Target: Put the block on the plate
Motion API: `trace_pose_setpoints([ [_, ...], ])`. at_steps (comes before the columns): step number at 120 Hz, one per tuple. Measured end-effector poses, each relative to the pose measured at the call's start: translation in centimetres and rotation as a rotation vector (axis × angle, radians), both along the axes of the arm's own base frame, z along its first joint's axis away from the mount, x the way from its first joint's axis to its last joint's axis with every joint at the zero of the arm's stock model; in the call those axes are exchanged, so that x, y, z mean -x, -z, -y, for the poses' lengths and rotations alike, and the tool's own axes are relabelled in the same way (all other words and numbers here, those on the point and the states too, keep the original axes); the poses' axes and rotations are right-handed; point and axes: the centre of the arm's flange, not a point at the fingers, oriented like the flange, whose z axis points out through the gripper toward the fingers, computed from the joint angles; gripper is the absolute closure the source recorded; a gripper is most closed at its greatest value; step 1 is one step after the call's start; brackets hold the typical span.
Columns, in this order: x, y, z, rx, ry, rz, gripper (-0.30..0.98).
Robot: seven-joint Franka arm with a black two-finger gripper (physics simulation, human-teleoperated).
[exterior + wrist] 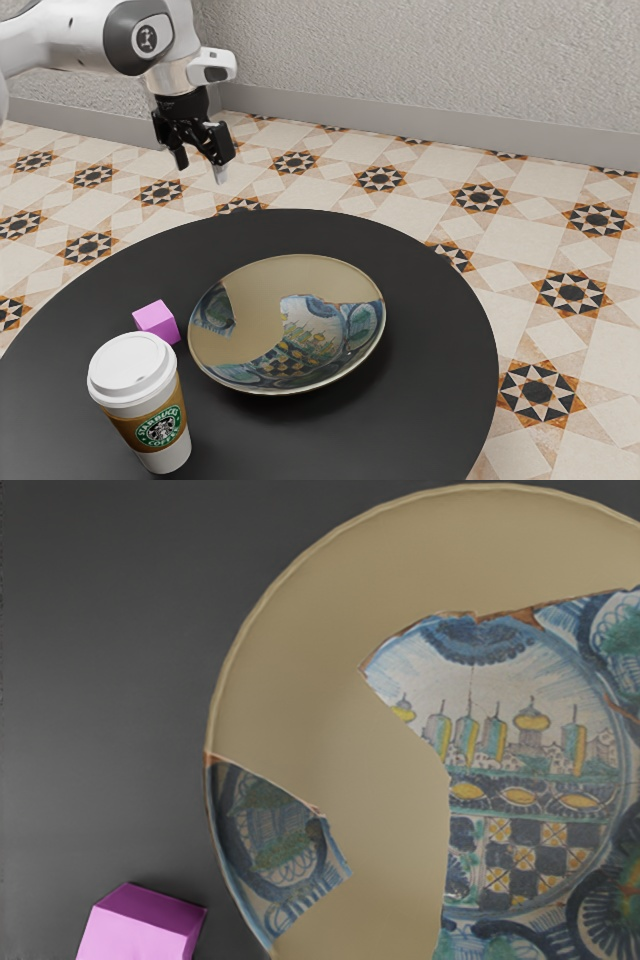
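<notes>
At the lower left of the exterior view, a white paper coffee cup (165, 458) is standing upright, wearing a white plastic lid (132, 366) and a brown sleeve (128, 429) with a round green and white emblem. Just behind it, a small pink cube-shaped block (156, 318) is resting on the round black worktop (270, 445). The lid is overlapping the block's lower edge there, so the two are probably standing a little apart.

Near the middle of the exterior view, a wide round plate (255, 298) is lying just beside the block. It is showing a plain beige area and painted pieces in blue, green, yellow and white. In the wrist view, a strip of dark worktop is running between block and plate, so the block is sitting off the plate, nearest the smaller painted piece by the rim. The larger piece is displaying a row of towers and a checkered pattern.

Farther back, at the upper left of the exterior view, the black two-finger tool (201, 169) is hanging in the air beyond the worktop's far edge, released, its fingers standing apart. The white and dark grey arm (60, 42) is reaching in from the upper left corner. Behind everything, a cream tiled floor (335, 180) with star patterns is stretching to a rough grey wall (420, 50).
</notes>
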Motion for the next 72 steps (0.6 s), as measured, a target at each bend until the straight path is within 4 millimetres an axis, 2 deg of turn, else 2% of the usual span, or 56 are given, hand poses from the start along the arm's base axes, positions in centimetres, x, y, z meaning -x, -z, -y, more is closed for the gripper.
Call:
trace_pose_setpoints([
  [28,0.1,0.2,-0.1,-0.001,-0.008,-0.007,0.0],
  [41,2.0,2.1,-0.4,0.008,-0.016,-0.056,0.0],
  [62,6.4,6.8,-1.6,0.03,-0.019,-0.123,0.0],
  [72,7.2,8.5,-2.7,0.023,-0.004,-0.118,0.0],
])
